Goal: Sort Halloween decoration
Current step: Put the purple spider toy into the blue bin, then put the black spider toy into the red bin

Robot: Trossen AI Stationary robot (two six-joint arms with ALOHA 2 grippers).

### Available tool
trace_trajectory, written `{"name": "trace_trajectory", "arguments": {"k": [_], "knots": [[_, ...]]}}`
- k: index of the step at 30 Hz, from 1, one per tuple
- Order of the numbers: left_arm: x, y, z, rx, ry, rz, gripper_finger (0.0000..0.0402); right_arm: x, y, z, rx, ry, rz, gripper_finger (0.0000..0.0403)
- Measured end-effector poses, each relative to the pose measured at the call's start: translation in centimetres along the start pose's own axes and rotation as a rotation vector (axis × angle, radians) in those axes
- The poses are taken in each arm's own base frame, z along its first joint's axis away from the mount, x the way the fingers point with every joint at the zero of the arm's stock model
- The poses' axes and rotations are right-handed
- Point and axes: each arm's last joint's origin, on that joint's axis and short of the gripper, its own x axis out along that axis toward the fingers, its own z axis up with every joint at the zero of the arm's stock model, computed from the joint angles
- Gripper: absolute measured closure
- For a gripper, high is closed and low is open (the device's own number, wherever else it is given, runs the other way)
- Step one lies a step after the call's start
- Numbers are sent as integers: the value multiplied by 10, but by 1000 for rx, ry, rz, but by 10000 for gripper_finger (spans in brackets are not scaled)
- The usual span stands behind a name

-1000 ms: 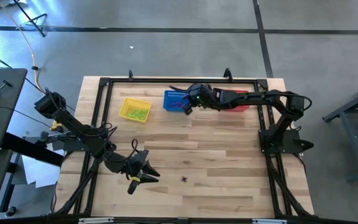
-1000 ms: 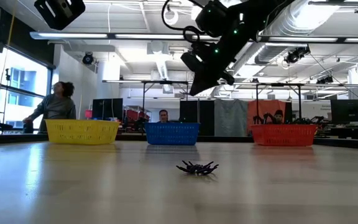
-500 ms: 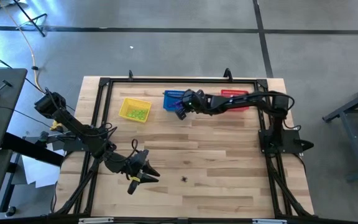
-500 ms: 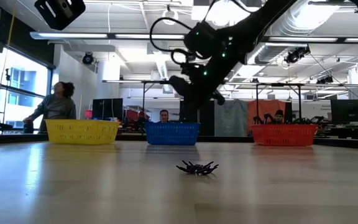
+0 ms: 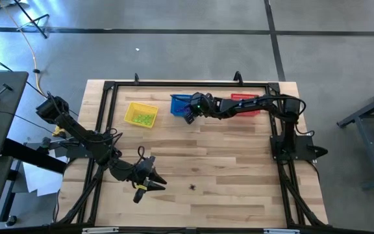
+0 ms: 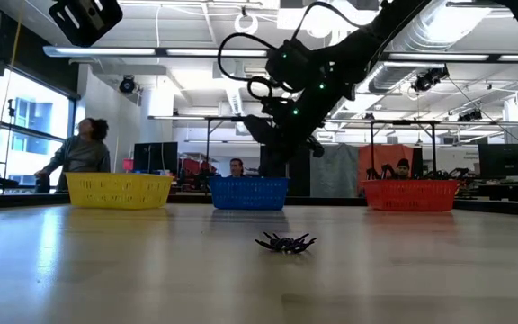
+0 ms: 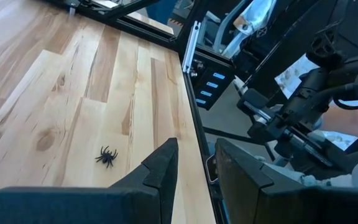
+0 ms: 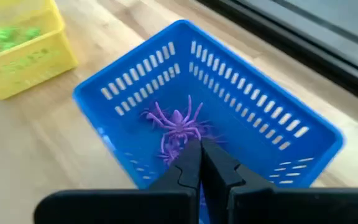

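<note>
Spiders are spread over the wooden surface [image 5: 239,149]: purple ones [image 8: 178,124] lie in the blue basket [image 5: 182,104] at the far edge, green ones [image 5: 141,117] in the yellow basket [image 5: 140,114] towards the far left corner, and one dark spider [image 5: 192,187] lies loose on bare wood near the front edge. A red basket [image 5: 245,104] stands at the far edge towards the right. The right pincer [image 8: 202,163] hangs over the blue basket, fingers pressed together, holding nothing. The left pincer [image 5: 150,179] waits near the front left corner, fingers apart, empty. A person [image 6: 77,148] stands in the room behind
</note>
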Motion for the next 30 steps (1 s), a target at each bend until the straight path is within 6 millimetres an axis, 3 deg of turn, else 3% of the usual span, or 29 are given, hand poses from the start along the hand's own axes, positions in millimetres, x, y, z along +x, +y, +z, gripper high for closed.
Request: {"name": "trace_trajectory", "arguments": {"k": [12, 23, 27, 30], "knots": [[0, 0, 0, 1, 2, 1, 307, 2, -6, 2, -14, 33, 81, 394], [0, 0, 0, 1, 5, 3, 307, 6, -20, 4, 32, 83, 128, 246], [0, 1, -2, 6, 15, 10, 307, -3, -20, 10, 59, 87, 163, 228], [0, 1, -2, 7, 19, 12, 307, -21, -20, 22, 54, 100, 227, 232]]}}
